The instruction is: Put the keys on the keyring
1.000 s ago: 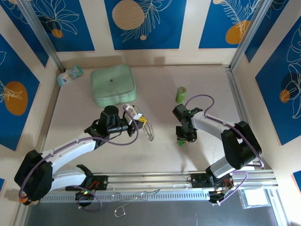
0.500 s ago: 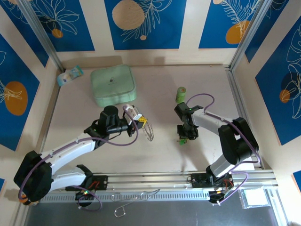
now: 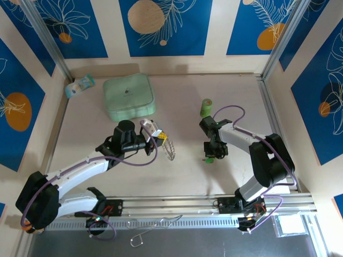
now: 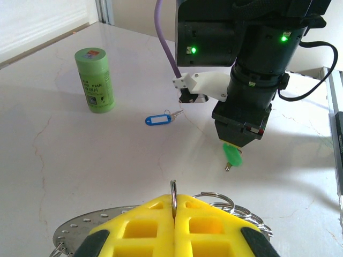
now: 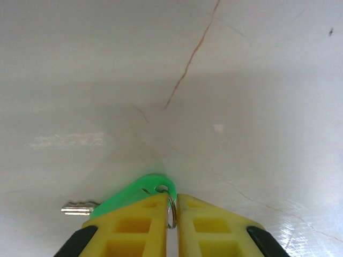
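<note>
My right gripper point(image 5: 171, 202) is part open around the green key's ring, shaft pointing sideways; the keyring point(image 4: 217, 199), clamped upright in my left gripper point(image 4: 173, 208), waits nearby leftward.

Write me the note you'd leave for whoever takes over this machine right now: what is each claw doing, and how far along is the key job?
Left gripper: shut on the keyring, pinching a thin wire loop.
Right gripper: part open around the green key's ring, low over the table.
Blue key: lying on the table between the green cylinder and the right gripper.
Done: green key reached, not yet gripped.
Left: neither key is on the keyring yet; thread the green key, then fetch the blue one.
</note>
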### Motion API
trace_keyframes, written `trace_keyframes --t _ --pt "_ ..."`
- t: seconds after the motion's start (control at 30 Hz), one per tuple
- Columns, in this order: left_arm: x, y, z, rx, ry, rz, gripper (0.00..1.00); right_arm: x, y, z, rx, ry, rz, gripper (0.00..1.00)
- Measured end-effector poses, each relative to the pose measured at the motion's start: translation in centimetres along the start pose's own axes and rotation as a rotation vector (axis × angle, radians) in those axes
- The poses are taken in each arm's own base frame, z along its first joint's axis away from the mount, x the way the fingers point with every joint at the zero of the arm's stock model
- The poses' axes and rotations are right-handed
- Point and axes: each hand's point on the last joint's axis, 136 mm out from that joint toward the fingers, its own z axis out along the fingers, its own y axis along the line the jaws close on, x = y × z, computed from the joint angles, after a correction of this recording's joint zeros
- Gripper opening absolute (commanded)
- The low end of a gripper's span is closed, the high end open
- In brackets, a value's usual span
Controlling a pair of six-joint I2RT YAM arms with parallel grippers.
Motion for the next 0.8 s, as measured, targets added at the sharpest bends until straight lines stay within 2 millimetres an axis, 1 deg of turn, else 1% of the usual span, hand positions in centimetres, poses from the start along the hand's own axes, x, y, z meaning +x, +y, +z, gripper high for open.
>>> trace_keyframes --t 0.17,0.8 --pt "0.01 -0.07 0.02 0.002 0.000 0.004 0.00 -0.11 0.35 0.00 -0.023 0.000 0.004 0.13" --pt "0.00 -0.23 0.06 0.006 0.001 0.009 0.00 -0.14 0.26 0.02 -0.036 0.009 0.019 0.14"
